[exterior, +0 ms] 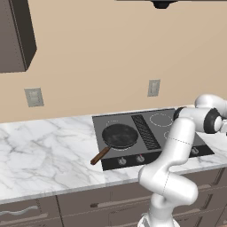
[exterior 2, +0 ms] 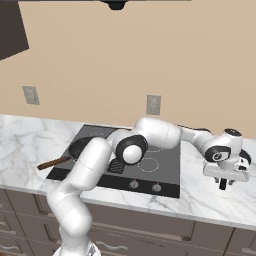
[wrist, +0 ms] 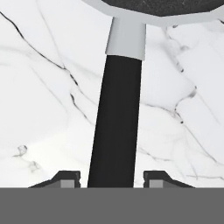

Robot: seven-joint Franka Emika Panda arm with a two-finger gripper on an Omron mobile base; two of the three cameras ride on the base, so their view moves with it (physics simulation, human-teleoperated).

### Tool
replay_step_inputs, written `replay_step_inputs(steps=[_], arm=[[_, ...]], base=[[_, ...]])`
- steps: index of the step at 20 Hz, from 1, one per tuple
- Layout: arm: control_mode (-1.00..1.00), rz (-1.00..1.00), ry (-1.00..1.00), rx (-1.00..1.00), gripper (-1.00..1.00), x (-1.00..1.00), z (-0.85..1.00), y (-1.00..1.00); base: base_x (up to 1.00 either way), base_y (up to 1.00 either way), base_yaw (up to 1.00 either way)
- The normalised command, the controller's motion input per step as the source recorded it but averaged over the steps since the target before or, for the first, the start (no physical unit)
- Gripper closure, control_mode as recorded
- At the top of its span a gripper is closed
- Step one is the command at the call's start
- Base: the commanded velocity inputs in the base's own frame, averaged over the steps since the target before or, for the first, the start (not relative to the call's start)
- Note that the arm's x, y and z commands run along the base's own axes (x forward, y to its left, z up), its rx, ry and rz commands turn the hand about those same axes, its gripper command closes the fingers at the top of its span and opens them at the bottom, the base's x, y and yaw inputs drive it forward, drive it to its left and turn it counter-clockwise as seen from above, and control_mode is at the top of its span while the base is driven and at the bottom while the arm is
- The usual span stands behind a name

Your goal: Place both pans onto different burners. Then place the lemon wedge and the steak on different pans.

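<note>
A black pan with a brown wooden handle (exterior: 119, 135) rests on the front left burner of the cooktop (exterior: 103, 124). The same pan (exterior 2: 79, 146) sits half behind my arm in the right base view. The other pan (wrist: 162, 6) lies on the marble counter right of the cooktop, with its black handle (wrist: 116, 122) pointing toward me. My gripper (exterior 2: 223, 185) hangs low over that handle. In the hand view the gripper (wrist: 113, 179) is open, with one fingertip on each side of the handle and a small gap at both. The lemon wedge and the steak are out of view.
Bare burner rings show at the rear right (exterior: 160, 119) and front right (exterior 2: 150, 164) of the cooktop. A black grille (exterior: 145, 131) runs down its middle and knobs (exterior: 140, 158) line its front. White marble counter (exterior: 44, 150) stretches to the left.
</note>
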Motion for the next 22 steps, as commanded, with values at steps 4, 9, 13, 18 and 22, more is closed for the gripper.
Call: replay_step_inputs(steps=[4,9,13,18,22], arm=[[-1.00,0.00,-0.01,0.00,1.00,0.00,0.00,0.01],[-1.00,0.02,-0.01,0.00,1.00,0.00,0.00,0.16],[-1.00,0.03,0.00,0.00,1.00,0.00,0.00,0.26],[-1.00,0.07,0.00,0.00,1.00,-0.01,0.00,0.29],[-1.00,0.04,-0.03,0.00,1.00,-0.17,0.01,0.19]], base=[[0.00,0.00,0.00],[0.00,0.00,0.00],[0.00,0.00,0.00],[0.00,0.00,0.00],[0.00,0.00,0.00]])
